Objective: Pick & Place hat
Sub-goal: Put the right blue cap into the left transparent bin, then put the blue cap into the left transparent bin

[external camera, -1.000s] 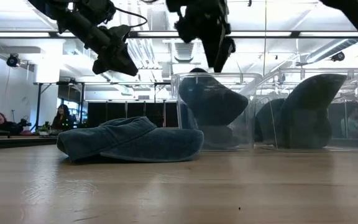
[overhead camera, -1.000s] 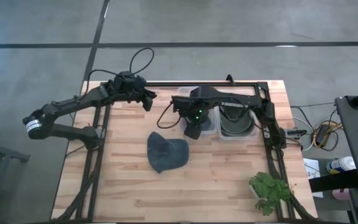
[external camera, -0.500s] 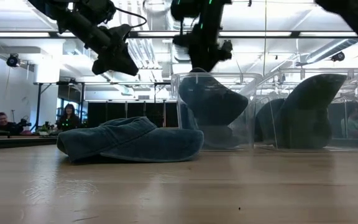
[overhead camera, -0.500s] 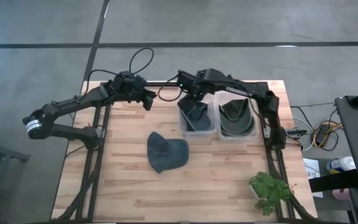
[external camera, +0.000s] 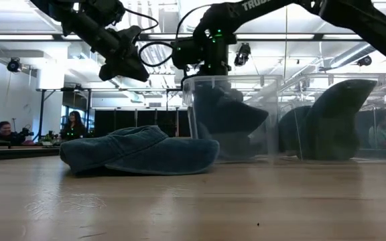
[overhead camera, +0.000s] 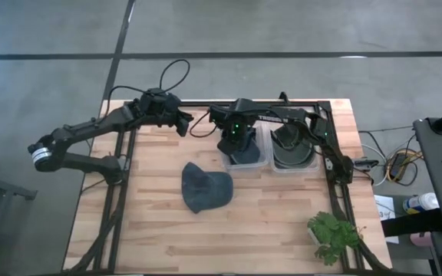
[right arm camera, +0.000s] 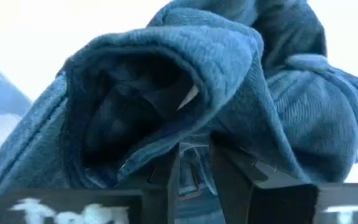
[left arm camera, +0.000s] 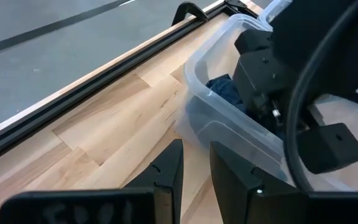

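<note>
Hat [right arm camera: 229, 81], soft ribbed blue fabric, lies crumpled.

- From overhead I get even, soft light on the surface [overhead camera: 152, 222], with only faint shadows.
- My low view looks into bright ceiling strip lights [external camera: 39, 37]; the arms read as silhouettes.
- My right wrist view is backlit and washed out, possibly overexposed, around the hat [right arm camera: 216, 81].

Low view. Right gripper [external camera: 210, 67] lowered over the clear bin [external camera: 230, 120], a blue hat [external camera: 226, 119] below its jaws, seemingly inside. A second hat [external camera: 139, 150] lies beside the bin.
</note>
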`<state>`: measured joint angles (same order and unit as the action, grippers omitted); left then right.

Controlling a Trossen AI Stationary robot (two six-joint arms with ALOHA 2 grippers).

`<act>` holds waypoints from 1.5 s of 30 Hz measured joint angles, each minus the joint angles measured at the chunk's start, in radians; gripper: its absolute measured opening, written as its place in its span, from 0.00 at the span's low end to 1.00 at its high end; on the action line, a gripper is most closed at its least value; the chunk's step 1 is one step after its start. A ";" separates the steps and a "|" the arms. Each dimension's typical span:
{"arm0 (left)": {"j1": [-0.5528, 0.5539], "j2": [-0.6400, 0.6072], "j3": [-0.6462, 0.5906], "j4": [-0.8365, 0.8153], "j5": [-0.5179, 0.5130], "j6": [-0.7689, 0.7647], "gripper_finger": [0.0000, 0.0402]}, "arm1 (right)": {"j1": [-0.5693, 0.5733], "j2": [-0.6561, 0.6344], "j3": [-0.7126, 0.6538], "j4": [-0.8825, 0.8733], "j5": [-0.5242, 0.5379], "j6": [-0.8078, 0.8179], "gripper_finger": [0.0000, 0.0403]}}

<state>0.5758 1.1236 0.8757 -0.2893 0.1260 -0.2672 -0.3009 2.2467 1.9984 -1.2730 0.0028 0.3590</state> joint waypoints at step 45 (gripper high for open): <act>-0.553 0.000 -0.545 0.271 0.184 0.006 0.18 | 0.590 -0.428 -0.446 0.280 0.049 0.910 0.26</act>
<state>0.0229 1.1233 0.3310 -0.0180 0.3103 -0.2613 0.2894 1.8191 1.5527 -0.9925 0.0517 1.2692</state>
